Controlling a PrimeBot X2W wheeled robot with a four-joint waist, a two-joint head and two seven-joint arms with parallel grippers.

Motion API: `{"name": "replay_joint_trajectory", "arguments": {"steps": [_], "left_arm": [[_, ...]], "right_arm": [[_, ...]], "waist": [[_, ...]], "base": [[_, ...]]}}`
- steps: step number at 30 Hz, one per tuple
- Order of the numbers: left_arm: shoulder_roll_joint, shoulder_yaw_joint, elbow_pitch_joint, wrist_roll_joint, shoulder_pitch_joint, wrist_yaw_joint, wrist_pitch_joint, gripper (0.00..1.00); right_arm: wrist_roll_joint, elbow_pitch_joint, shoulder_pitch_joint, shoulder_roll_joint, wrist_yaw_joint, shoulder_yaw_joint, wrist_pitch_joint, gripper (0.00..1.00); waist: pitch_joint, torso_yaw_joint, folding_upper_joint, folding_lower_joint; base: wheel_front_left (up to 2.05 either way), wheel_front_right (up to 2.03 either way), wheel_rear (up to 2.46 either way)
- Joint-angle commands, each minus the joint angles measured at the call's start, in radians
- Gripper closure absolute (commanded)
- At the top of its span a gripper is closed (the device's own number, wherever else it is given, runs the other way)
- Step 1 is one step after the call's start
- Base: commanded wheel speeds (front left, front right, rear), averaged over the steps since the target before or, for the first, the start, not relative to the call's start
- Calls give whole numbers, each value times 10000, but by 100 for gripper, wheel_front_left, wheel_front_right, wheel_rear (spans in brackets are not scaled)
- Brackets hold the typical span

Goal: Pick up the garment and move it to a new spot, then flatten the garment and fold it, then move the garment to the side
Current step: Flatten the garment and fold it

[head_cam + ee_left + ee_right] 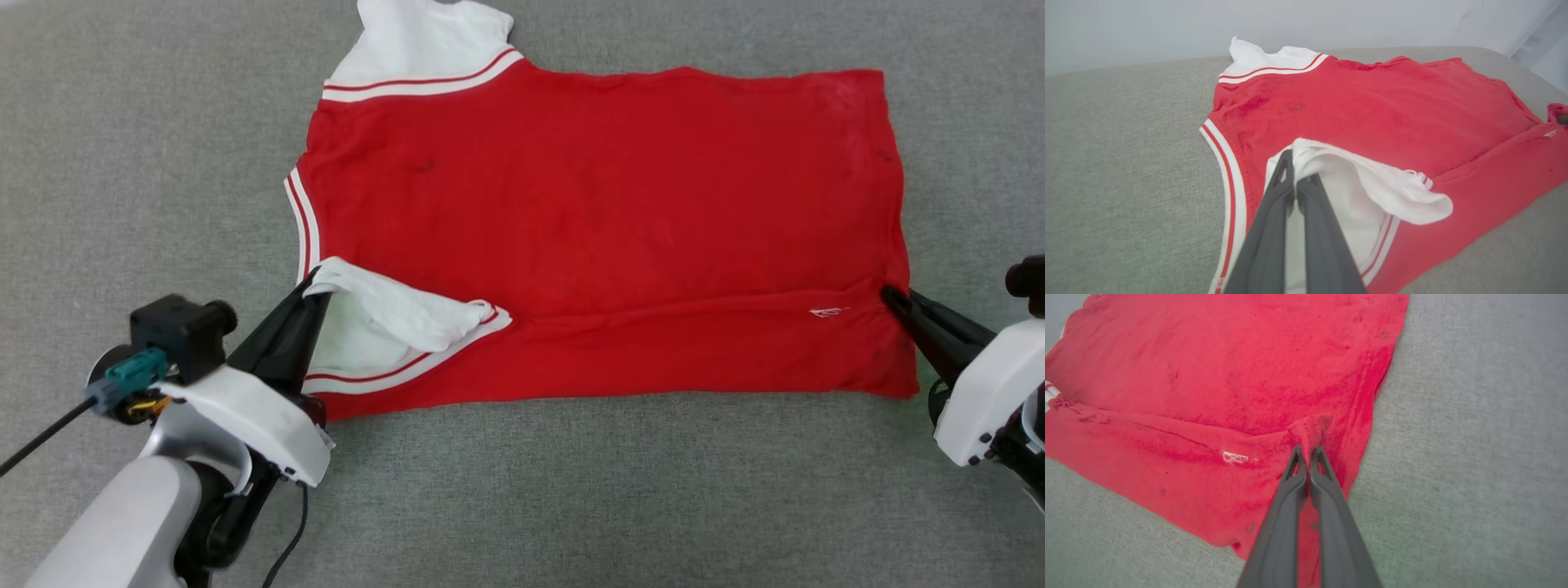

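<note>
Both are gripping: left end effector (314,287) is clenching the white sleeve (384,314) of the garment (604,220); right end effector (888,294) is pinching the hem (894,237); fabric is looking thin, limp; seams and corners probably holding best.

I'm getting bright, soft, even light, hardly any shadow under the left gripper (314,287). Head view is crisp. On the wrist views, the fingers (1282,531) blur near the lens, and the garment (1229,367) beyond their tips looks oversaturated and grainy.
</note>
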Motion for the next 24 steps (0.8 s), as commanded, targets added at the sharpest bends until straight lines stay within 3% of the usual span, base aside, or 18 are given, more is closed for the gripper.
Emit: {"name": "replay_joint_trajectory", "arguments": {"steps": [1,8,9,10,11,12,19,24], "left_arm": [[-93,-37,305,67,-274,-63,-37,100],[-649,-332,1798,272,-1208,-245,-252,100],[-756,-334,2011,248,-1329,-226,-308,74],[-818,-344,2260,334,-1466,-188,-373,31],[-905,-370,2487,380,-1571,-146,-415,0],[-993,-384,2704,415,-1633,-103,-458,0],[-1290,-267,3637,349,-1542,180,-900,0],[-1338,15,3601,215,-1022,508,-1375,0]], "right_arm": [[-121,169,-216,73,-8,58,-16,100],[-469,824,-716,186,-8,315,-107,100],[-518,903,-774,209,-8,344,-125,100],[-566,996,-826,224,-8,386,-131,100],[-709,1070,-875,219,-8,424,-187,69],[-729,1199,-897,290,-8,401,-187,0],[-1177,1400,-943,529,-6,566,-555,0],[-1625,1407,-464,784,-6,77,-425,0]], "waist": [[142,22,-1,-2],[252,47,-1,-2],[244,47,-1,-2],[230,44,-1,-2],[202,38,-1,-2],[159,26,-1,-2],[-494,-97,-1,-2],[-1174,-94,-1,-2]], "base": [[0,0,0],[0,0,0],[0,0,0],[0,0,0],[0,0,0],[0,0,0],[0,0,0],[0,0,0]]}}
